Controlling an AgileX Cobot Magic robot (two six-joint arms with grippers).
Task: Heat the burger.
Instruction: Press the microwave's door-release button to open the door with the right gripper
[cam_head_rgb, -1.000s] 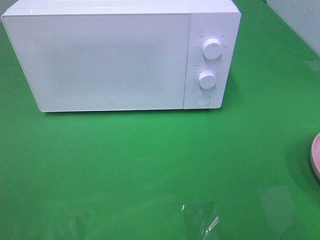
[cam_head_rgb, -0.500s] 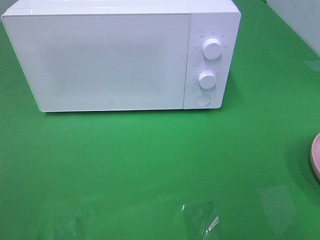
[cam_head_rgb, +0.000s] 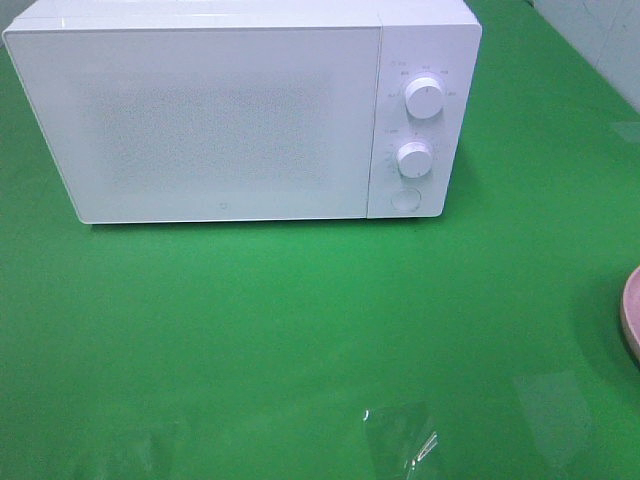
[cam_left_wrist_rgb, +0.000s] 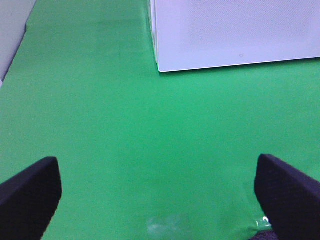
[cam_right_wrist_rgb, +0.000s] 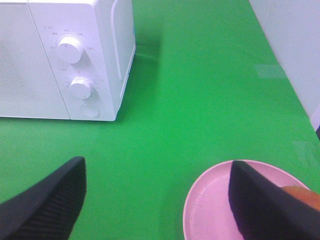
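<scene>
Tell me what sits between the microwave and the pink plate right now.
Nothing: only bare green tabletop separates the microwave from the pink plate, as the right wrist view shows.

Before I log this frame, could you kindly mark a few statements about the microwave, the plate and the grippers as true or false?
1. The microwave has its door closed. True.
2. The left gripper holds the burger. False: it is open and empty; the burger lies on the pink plate.
3. The pink plate lies apart from the microwave. True.
4. The microwave's panel has three knobs. False: an upper knob and a lower knob above one round button.
</scene>
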